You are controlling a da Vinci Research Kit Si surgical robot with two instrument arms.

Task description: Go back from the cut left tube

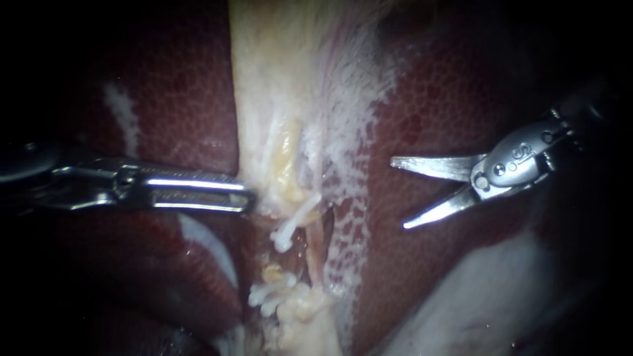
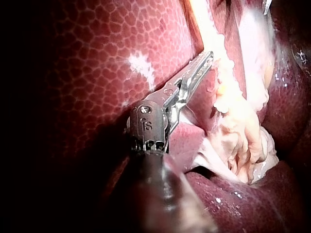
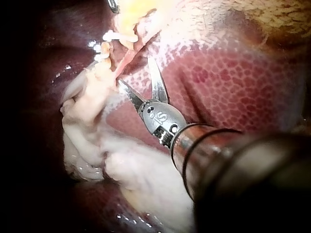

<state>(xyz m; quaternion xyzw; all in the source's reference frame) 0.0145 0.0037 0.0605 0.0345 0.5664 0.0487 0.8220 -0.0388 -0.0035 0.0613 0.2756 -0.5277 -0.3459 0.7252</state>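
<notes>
The cut left tube shows as two stumps with white clips, the upper clip [image 1: 295, 224] and a lower cluster of clips [image 1: 270, 293], with a gap between them. A thin pink tube [image 1: 320, 247] runs intact just right of them. My left instrument [image 1: 247, 198] has its long slotted jaws shut on the edge of the pale tissue [image 1: 277, 79] beside the upper clip; the left wrist view shows the same jaws [image 2: 208, 56] at that tissue's edge. My right instrument [image 1: 399, 193] holds its two blades open over the liver [image 1: 448, 99], well right of the tubes, touching nothing. The right wrist view shows the open blades [image 3: 137, 71] short of the clips [image 3: 109, 36].
Dark red liver lies on both sides of the pale strip. A whitish lacy film [image 1: 359, 151] spreads over the liver between the tubes and the blades. A pale fatty mass [image 1: 501, 296] lies below the right instrument and appears beside its shaft [image 3: 146, 189].
</notes>
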